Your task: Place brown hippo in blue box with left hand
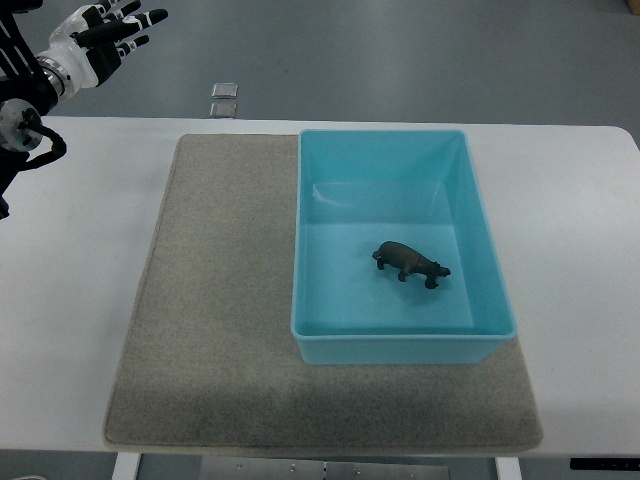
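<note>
The small brown hippo (411, 263) is standing on the smooth floor of the rectangular blue box (480, 250) on a felt mat (220, 300), while the left hand (100, 38) is hovering empty, fingers spread, beyond the table's far-left corner.

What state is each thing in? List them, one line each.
brown hippo: standing on its feet inside the box, held by nothing.
blue box: open-topped, resting on the mat, holding only the hippo.
grey mat: flat on the white table.
left robot hand: raised at the far left corner, fingers spread, empty.
</note>
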Tool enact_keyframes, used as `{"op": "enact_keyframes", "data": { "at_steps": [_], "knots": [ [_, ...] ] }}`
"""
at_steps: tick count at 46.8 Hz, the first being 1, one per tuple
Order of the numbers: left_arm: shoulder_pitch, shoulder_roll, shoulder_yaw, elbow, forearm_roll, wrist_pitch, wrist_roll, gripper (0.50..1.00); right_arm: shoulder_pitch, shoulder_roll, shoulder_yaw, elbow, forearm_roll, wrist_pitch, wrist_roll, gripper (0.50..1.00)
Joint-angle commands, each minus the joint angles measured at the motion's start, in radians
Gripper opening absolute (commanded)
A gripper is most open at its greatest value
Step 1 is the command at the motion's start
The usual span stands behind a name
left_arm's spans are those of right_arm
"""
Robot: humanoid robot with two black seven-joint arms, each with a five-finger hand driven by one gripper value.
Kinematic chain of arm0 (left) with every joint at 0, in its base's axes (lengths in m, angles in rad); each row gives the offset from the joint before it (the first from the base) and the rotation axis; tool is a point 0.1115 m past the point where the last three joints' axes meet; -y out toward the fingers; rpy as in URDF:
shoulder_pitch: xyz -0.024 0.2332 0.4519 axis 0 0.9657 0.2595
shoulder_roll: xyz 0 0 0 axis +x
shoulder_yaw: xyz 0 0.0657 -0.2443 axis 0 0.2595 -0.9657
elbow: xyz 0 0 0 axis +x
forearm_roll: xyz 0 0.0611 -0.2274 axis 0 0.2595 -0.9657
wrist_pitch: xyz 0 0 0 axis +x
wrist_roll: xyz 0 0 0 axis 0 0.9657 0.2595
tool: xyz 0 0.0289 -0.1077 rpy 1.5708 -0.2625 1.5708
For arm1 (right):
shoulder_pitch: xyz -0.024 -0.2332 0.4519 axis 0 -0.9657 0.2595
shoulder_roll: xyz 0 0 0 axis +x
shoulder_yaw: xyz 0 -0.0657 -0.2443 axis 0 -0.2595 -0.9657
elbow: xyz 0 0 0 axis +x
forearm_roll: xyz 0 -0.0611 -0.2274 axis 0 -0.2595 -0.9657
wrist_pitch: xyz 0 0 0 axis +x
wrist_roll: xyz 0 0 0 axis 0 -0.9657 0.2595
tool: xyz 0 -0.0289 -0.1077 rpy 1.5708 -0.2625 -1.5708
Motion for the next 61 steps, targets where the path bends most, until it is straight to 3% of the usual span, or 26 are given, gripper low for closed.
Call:
{"op": "enact_keyframes", "data": {
  "at_steps": [1, 13, 38, 52, 61],
  "knots": [
    [0.017, -0.001, -0.009, 0.003, -0.075, -0.044, -0.024, 0.999, 0.0, 0.0, 0.0, 0.0, 0.0, -0.001, 0.0, 0.936],
    [0.083, -0.035, -0.012, 0.043, -0.279, -0.131, -0.035, 1.0, 0.0, 0.0, 0.0, 0.0, 0.0, -0.001, 0.0, 0.936],
    [0.16, -0.067, -0.015, 0.037, -0.285, -0.139, -0.04, 1.0, 0.0, 0.0, 0.0, 0.0, 0.0, 0.0, 0.0, 0.936],
    [0.161, -0.085, -0.012, 0.034, -0.271, -0.179, -0.125, 1.0, 0.0, 0.0, 0.0, 0.0, 0.0, -0.001, 0.0, 0.936],
    [0.166, -0.11, -0.012, 0.033, -0.271, -0.19, -0.141, 1.0, 0.0, 0.0, 0.0, 0.0, 0.0, -0.001, 0.0, 0.936]
  ]
}}
